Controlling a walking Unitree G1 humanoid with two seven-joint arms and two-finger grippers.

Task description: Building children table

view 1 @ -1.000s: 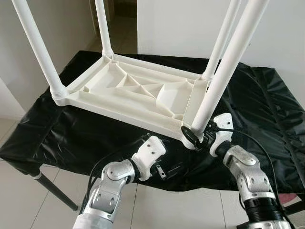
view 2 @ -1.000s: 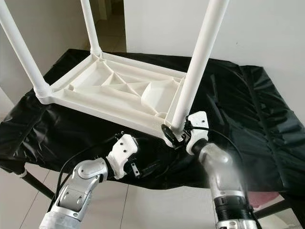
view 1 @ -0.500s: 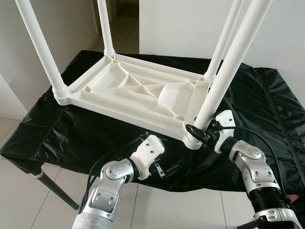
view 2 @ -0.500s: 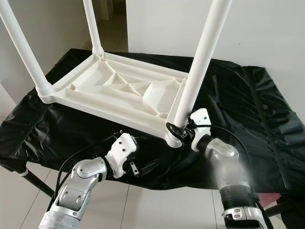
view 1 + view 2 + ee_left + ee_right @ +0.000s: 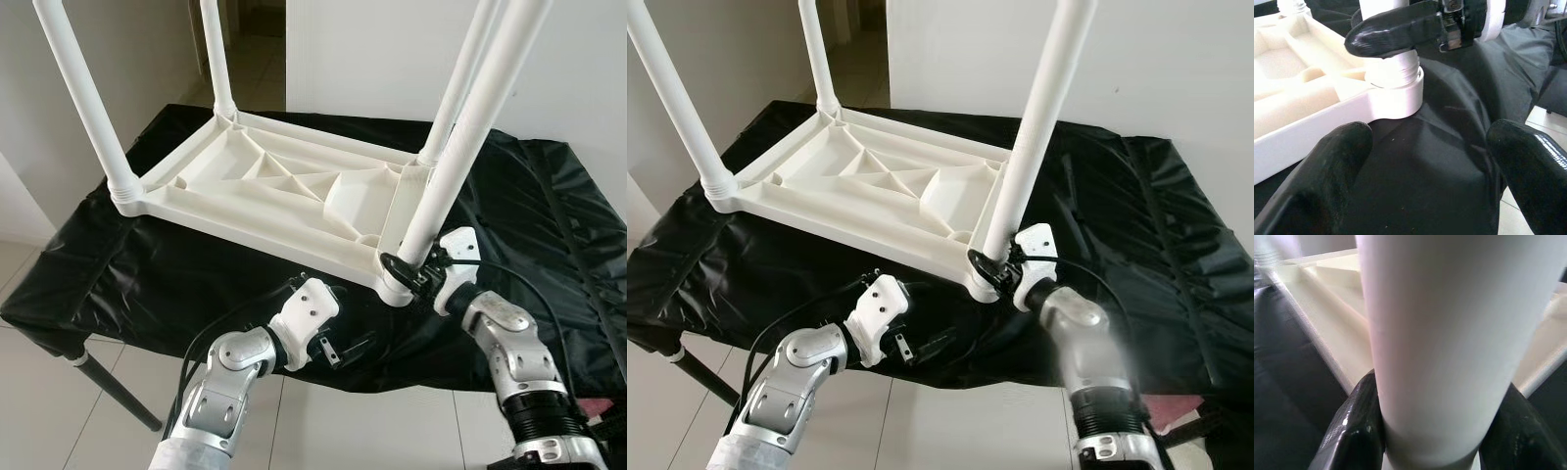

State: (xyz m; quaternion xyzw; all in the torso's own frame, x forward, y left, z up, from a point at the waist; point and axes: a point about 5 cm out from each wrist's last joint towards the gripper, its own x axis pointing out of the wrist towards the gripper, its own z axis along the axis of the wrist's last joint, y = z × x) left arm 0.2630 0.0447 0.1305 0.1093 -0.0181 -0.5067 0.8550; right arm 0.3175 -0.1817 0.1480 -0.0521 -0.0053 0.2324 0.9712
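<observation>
We saw all four white legs [image 5: 464,162] cut off by the top edge, and the right arm [image 5: 1087,343] looked blurred in the right eye view.

right tool [image 5: 404,275] shifted slightly, clamped table leg [image 5: 460,147] tilted

1 white tabletop [image 5: 284,191] is lying upside down on 1 black-covered bench [image 5: 549,235], with 4 white legs [image 5: 460,162] standing up from its corners. 2 grippers are showing near the bench's front edge.
</observation>
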